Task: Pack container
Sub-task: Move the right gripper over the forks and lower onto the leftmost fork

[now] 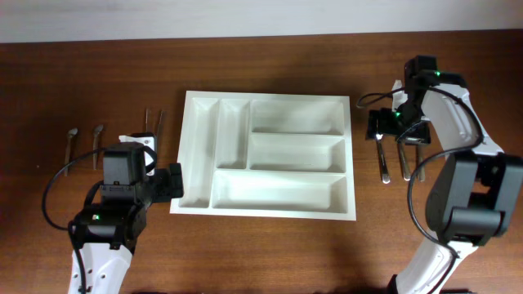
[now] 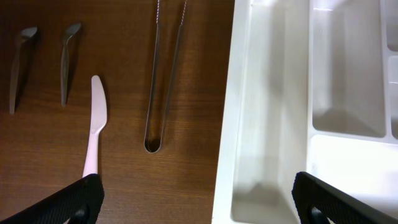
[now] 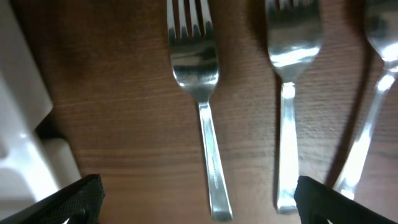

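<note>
The white cutlery tray (image 1: 270,212) lies in the middle of the table, and all five compartments are bare. Its left wall shows in the left wrist view (image 2: 239,118), and a corner shows in the right wrist view (image 3: 22,124). My left gripper (image 1: 173,181) is open and empty, straddling the tray's left edge (image 2: 199,208). My right gripper (image 1: 398,131) is open and empty above three steel forks (image 1: 403,163) to the right of the tray. The leftmost fork's handle (image 3: 208,143) lies between its fingers (image 3: 199,208). A second fork (image 3: 287,106) lies by the right finger.
Left of the tray lie two spoons (image 2: 18,62) (image 2: 67,59), a pale plastic knife (image 2: 94,124) and steel tongs (image 2: 165,81). In the overhead view the spoons (image 1: 71,143) lie at the far left and the tongs (image 1: 154,122) nearer the tray. A third fork (image 3: 373,93) lies furthest right.
</note>
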{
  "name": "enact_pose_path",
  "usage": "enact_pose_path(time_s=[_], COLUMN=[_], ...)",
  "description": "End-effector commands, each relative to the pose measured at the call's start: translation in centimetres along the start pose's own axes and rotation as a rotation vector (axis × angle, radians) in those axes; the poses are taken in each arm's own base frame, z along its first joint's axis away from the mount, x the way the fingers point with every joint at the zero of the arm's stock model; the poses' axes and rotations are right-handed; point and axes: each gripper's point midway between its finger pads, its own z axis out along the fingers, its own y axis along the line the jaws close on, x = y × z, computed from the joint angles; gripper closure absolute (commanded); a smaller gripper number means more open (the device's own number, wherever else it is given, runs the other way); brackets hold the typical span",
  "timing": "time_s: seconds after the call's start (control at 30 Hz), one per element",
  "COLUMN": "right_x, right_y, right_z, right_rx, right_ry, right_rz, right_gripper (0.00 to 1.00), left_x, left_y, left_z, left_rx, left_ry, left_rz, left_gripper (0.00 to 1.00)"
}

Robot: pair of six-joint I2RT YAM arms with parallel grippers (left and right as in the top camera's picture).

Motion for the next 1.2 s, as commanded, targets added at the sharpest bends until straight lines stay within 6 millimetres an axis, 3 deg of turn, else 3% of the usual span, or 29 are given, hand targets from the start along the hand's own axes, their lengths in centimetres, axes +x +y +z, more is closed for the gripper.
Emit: enact_pose_path(time_s=[0.0,0.47,0.67,0.97,1.17], right_x=[-0.2,-1.3,-2.3,-2.7,-2.6], right_y=[0.1,-0.2,-0.3,-0.2,-0.2], right_z=[1.4,4.9,5.1,5.2,5.2], right_rx=[-0.023,-0.020,-0.020,-0.018,-0.018], right_ry=[0.019,0.023,-0.015,-0.029,-0.029], right_rz=[0.005,-0.021,-0.025,-0.090,-0.090], right_gripper=[0.01,0.01,0.00,0.10,0.31], left_x=[-0.8,-0.8,-0.8,-0.8,-0.8], left_y=[0.0,0.0,0.0,0.0,0.0], left_z=[-0.3,-0.3,-0.3,-0.3,-0.3], left_rx=[-0.002,-0.002,-0.002,-0.002,-0.002], left_ry=[-0.020,-0.020,-0.020,-0.020,-0.020], left_rz=[-0.007,-0.007,-0.007,-0.007,-0.007], left_gripper=[0.01,0.01,0.01,0.01,0.01])
